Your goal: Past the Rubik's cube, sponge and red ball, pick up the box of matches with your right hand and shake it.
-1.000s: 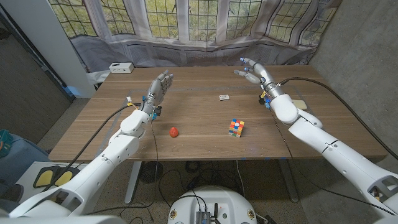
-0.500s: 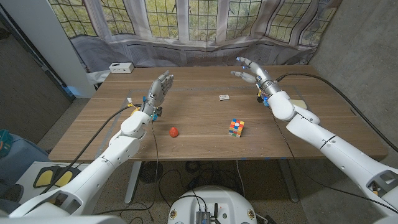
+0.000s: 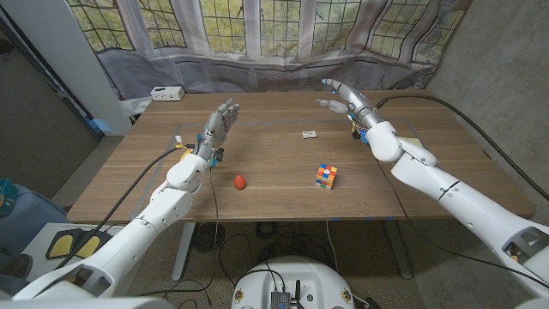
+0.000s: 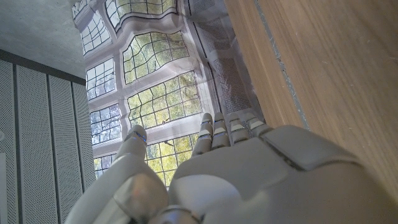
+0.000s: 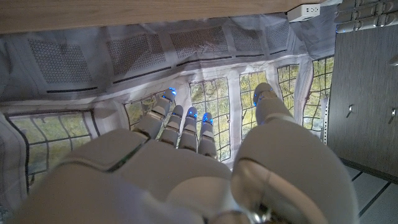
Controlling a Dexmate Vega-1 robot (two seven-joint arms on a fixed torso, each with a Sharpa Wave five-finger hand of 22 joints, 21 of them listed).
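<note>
The small box of matches (image 3: 310,134) lies on the wooden table (image 3: 274,163) past its middle. Nearer the front sit the Rubik's cube (image 3: 325,176) and the red ball (image 3: 240,181). A pale sponge (image 3: 414,142) peeks out behind my right forearm at the table's right side. My right hand (image 3: 346,97) hovers raised over the far right of the table, fingers spread and empty, to the right of and beyond the matchbox. My left hand (image 3: 220,124) stands raised over the left side, fingers extended, holding nothing. Both wrist views show the palm sides of my right hand (image 5: 186,162) and left hand (image 4: 211,168) against the windows.
A white power strip (image 3: 166,93) lies at the table's far left corner. A draped grey curtain (image 3: 283,69) and windows run behind the far edge. A concrete wall stands to the right.
My right hand has drifted left and slightly farther back, closing some of the sideways distance to the matchbox. The left hand and the objects have stayed put.
</note>
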